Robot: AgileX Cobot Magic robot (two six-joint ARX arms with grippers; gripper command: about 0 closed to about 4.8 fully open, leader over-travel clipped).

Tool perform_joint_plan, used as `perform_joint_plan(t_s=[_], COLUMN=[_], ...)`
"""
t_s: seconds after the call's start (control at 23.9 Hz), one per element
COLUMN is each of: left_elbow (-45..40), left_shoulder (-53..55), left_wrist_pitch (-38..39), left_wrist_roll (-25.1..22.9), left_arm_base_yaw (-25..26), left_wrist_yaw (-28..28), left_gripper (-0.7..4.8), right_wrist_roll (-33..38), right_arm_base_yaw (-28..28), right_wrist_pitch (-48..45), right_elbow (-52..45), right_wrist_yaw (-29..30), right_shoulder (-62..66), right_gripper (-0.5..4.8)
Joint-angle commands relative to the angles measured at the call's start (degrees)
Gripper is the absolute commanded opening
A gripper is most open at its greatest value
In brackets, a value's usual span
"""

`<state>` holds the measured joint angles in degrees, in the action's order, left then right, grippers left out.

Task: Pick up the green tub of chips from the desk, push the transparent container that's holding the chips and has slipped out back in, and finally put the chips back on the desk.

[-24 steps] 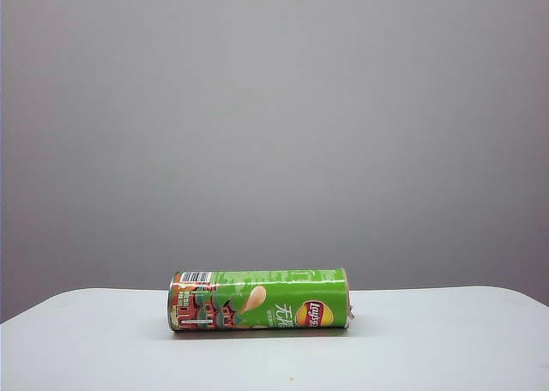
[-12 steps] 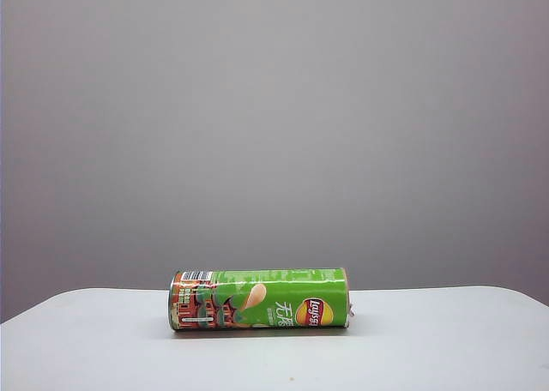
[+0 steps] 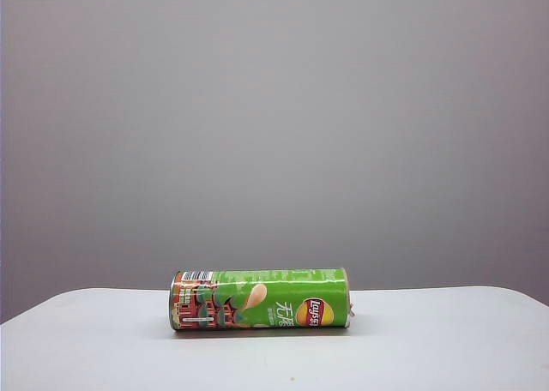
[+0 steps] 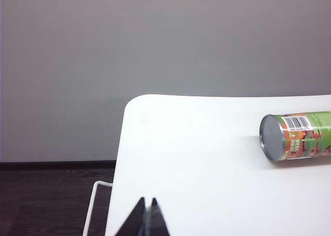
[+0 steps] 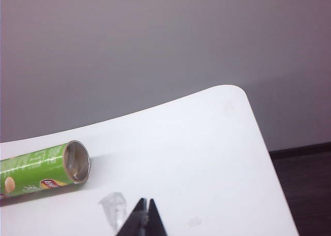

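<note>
The green tub of chips [image 3: 260, 299] lies on its side on the white desk [image 3: 429, 339], logo end to the right. In the left wrist view its metal base faces me [image 4: 297, 135]. My left gripper [image 4: 148, 201] is shut, empty, over the desk's near corner, well short of the tub. In the right wrist view the tub [image 5: 44, 167] shows its open mouth with a dim inside. My right gripper [image 5: 146, 201] is shut and empty, apart from the tub. The transparent container and the chips are hidden. Neither gripper shows in the exterior view.
A small clear plastic-looking scrap [image 5: 115, 207] lies on the desk beside my right fingertips, with a faint smudge [image 5: 194, 221] on the other side. Past the desk's edge are dark floor [image 4: 51, 200] and a white frame bar [image 4: 92, 205]. A grey wall stands behind.
</note>
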<state>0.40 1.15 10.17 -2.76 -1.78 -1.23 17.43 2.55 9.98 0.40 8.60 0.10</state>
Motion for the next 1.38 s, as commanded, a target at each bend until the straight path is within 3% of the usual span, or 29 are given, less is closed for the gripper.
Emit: perform_joint_plan(t_s=[0.04, 0.29, 0.42, 0.5, 1.38], left_elbow=[0.0, 0.0, 0.0, 0.0, 0.0], left_shoulder=[0.1, 0.1, 0.1, 0.1, 0.1], left_wrist_pitch=[0.7, 0.7, 0.6, 0.5, 0.5], left_wrist_roll=[-0.2, -0.4, -0.2, -0.2, -0.2], left_arm_base_yaw=[0.2, 0.2, 0.1, 0.1, 0.1], left_wrist_yaw=[0.2, 0.6, 0.6, 0.6, 2.3], left_gripper=[0.0, 0.01, 0.73, 0.86, 0.84], right_wrist_roll=[-0.1, -0.1, -0.1, -0.1, -0.1], right_arm_base_yaw=[0.0, 0.0, 0.0, 0.0, 0.0], right_wrist_pitch=[-0.8, -0.8, -0.8, -0.8, -0.8], right_elbow=[-0.3, -0.3, -0.3, -0.3, -0.3], right_wrist_yaw=[0.0, 0.0, 0.1, 0.1, 0.1], right_shoulder=[0.0, 0.0, 0.0, 0.0, 0.0], right_gripper=[-0.05, -0.05, -0.05, -0.05, -0.05])
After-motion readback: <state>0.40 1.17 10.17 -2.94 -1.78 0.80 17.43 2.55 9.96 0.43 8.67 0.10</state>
